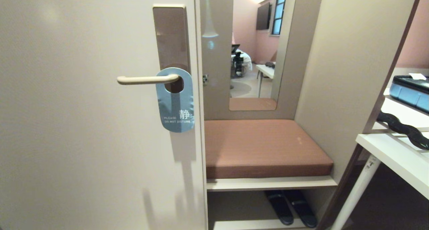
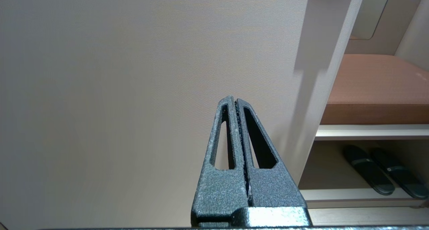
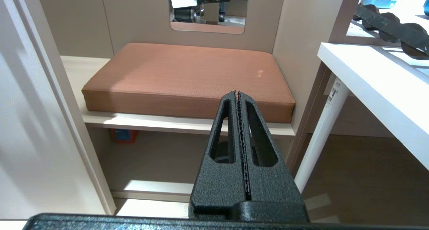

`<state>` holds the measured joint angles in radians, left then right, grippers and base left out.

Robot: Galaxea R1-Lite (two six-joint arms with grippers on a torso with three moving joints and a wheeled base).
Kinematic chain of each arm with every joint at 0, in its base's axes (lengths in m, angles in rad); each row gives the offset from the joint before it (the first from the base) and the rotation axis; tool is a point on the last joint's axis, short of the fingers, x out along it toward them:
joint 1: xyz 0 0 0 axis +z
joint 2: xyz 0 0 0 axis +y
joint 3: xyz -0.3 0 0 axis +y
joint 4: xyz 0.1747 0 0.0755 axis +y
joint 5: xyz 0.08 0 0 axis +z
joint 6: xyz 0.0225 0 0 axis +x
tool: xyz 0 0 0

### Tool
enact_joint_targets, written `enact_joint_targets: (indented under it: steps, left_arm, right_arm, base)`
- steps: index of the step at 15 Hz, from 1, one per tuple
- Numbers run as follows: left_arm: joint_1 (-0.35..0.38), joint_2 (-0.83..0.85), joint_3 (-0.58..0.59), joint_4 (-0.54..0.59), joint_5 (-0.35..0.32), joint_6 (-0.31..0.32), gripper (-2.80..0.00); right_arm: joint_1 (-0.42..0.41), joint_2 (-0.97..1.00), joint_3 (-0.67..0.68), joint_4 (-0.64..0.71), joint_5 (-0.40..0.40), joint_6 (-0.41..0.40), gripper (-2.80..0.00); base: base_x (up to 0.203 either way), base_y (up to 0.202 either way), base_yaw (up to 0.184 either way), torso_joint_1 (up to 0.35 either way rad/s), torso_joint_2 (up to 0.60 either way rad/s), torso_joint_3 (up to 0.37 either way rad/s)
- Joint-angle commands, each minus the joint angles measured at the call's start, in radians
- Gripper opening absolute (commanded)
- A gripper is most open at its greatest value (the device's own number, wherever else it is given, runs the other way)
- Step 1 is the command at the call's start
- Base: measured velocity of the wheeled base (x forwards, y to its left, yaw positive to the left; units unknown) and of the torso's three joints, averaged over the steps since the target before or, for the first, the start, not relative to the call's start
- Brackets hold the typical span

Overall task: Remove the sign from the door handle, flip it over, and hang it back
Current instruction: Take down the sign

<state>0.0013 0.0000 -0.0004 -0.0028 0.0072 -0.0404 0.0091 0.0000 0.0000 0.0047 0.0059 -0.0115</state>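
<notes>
- Task stood at its start: the sign [image 1: 175, 101] hung on the door handle [image 1: 147, 79], blue "PLEASE DO NOT DISTURB" face outward, its round hole threaded over the lever beside the brown plate [image 1: 171, 39].
- Nothing appeared done yet; removal, turning over and re-hanging all seemed left to do.
- Left pincer [image 2: 235, 102] sat low, aimed at the plain door panel [image 2: 134, 89]; jaws pressed together, holding nothing. The sign lay well above it and out toward the door's free edge; only a sliver of blue showed at the border of the left wrist view.
- Right pincer [image 3: 237, 94] also had its jaws together and empty, pointing at the brown cushion [image 3: 187, 72] of the bench alcove, the white counter [image 3: 375, 85] off to one side. The sign was out of its view, past the door edge.
- Neither arm showed in the head view; both looked parked low, well apart from the handle.
- Judgement: either arm would need to rise a good way to reach the sign.
</notes>
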Motion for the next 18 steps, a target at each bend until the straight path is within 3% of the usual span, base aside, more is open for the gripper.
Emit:
enact_joint_targets:
  steps: [1, 18]
  left_arm:
    - [0.0, 0.0, 0.0, 0.0, 0.0, -0.001, -2.8]
    - [0.0, 0.0, -0.001, 0.0, 0.0, -0.001, -2.8]
  right_arm:
    - [0.0, 0.0, 0.0, 0.0, 0.0, -0.001, -2.8]
    - [0.0, 0.0, 0.0, 0.0, 0.0, -0.001, -2.8]
  base:
    - [0.0, 0.0, 0.0, 0.0, 0.0, 0.0]
    - [0.0, 0.0, 0.0, 0.0, 0.0, 0.0]
